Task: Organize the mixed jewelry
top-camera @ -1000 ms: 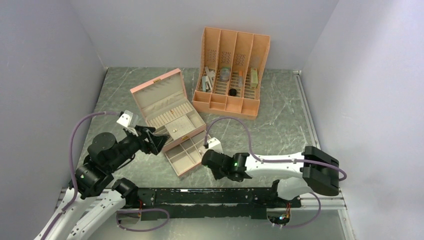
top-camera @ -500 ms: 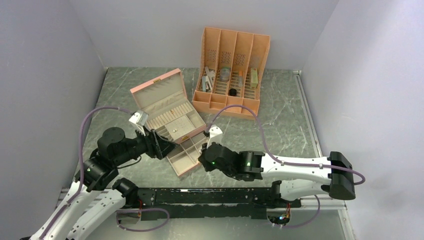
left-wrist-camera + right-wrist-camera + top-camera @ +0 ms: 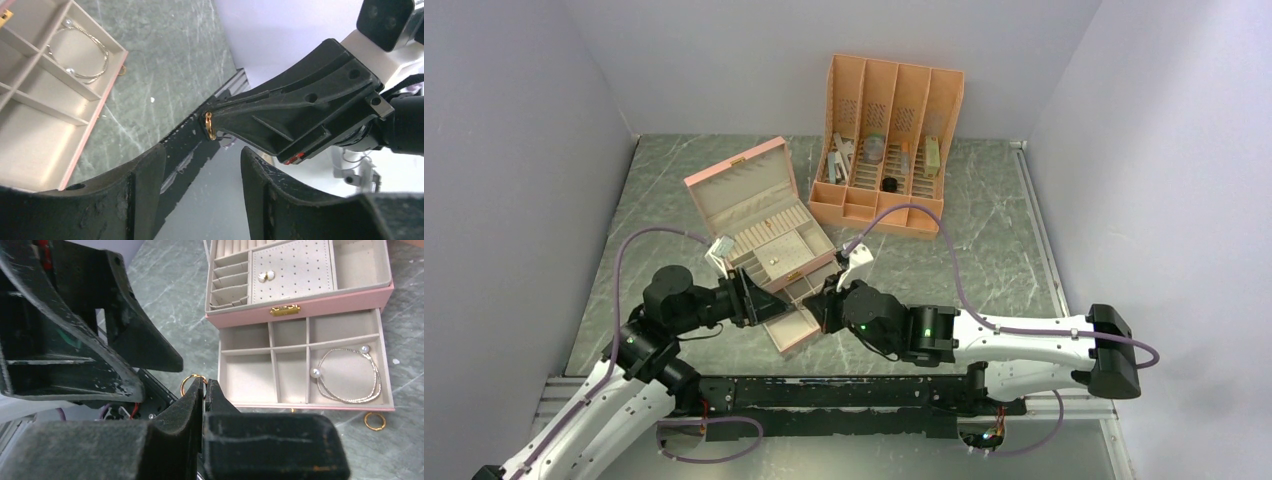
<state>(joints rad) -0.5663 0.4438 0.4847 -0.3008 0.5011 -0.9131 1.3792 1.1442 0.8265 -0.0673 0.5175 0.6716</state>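
Pinched at the very tips of the right end effector (image 3: 205, 385), jaws pressed together: a small gold ring (image 3: 192, 380), held off the bench (image 3: 984, 230) close beside the open drawer (image 3: 245, 375) of the pink jewellery box (image 3: 754, 200). Facing it, near the ring but apart from it: the left end effector (image 3: 202, 155), spread fairly wide, gripping nothing. In the drawer's right compartment, a pearl-tipped bracelet (image 3: 350, 382). On the bench just near of the drawer, a second gold ring (image 3: 374, 421).
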